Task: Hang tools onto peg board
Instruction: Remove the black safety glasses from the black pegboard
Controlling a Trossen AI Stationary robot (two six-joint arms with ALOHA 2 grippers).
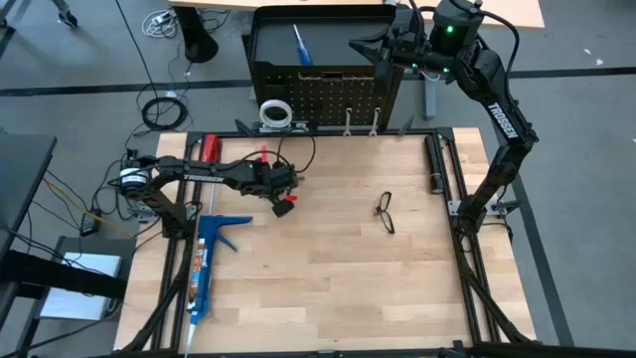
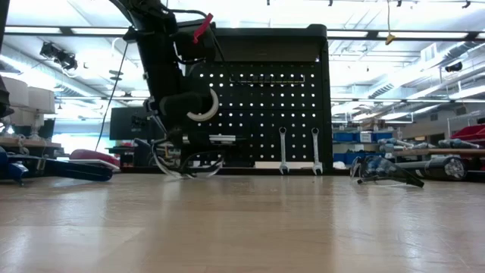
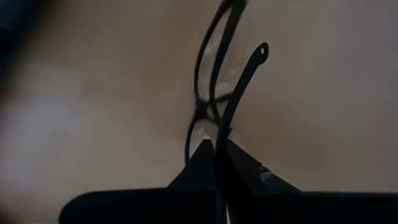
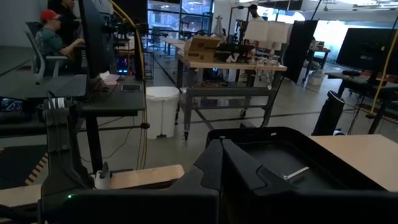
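Bright overhead light; blurred wrist close-up.

Overhead down, low level, both sharing peg board (image 1: 333,94)

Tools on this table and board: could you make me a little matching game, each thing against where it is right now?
Things:
1. white tape roll
2. two silver wrenches
3. glasses in the left gripper
4. second pair of glasses

Places:
A. lying loose on the tabletop
B. pinched between shut fingers, near the table
C. hanging side by side on the peg board
D. at the peg board's left end

Pairs: 1-D, 2-C, 3-B, 4-A
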